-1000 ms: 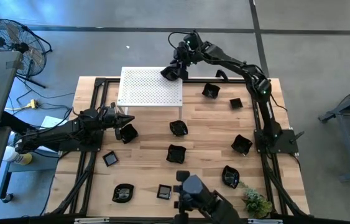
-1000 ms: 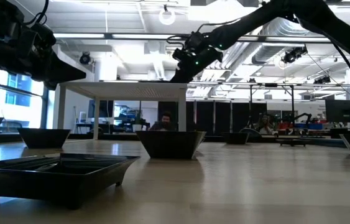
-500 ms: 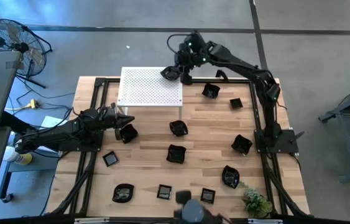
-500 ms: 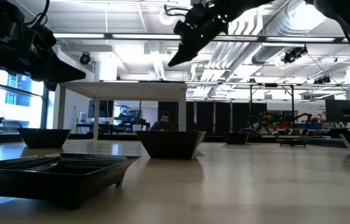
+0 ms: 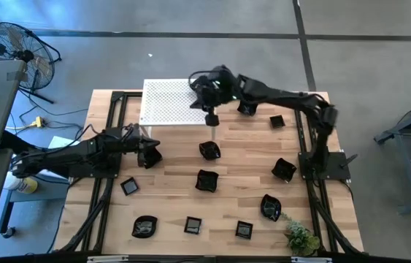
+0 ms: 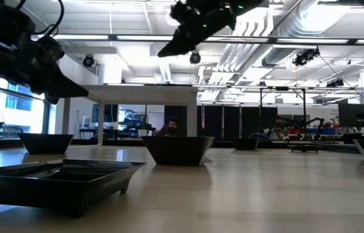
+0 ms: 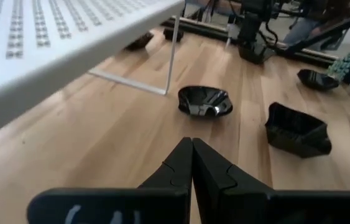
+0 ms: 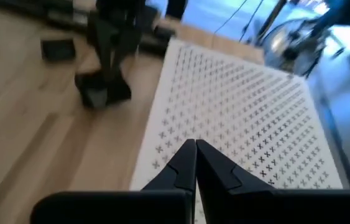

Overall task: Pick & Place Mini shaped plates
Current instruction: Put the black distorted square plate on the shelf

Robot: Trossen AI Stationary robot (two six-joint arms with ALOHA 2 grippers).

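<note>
High view: both end effectors pinched together and empty above a table scattered with mini shaped plates.

Right end effector hangs over the near corner of the white perforated platform, fingers pressed together with nothing between them, as the right wrist view shows; left end effector sits low over the table just off the platform's front edge, fingers likewise closed on nothing; one black plate lies right beside it; another plate rests mid-table, one more just in front of it; further plates are spread along the right side and front edge of the wooden top, all resting on wood, one more on the platform.
</note>
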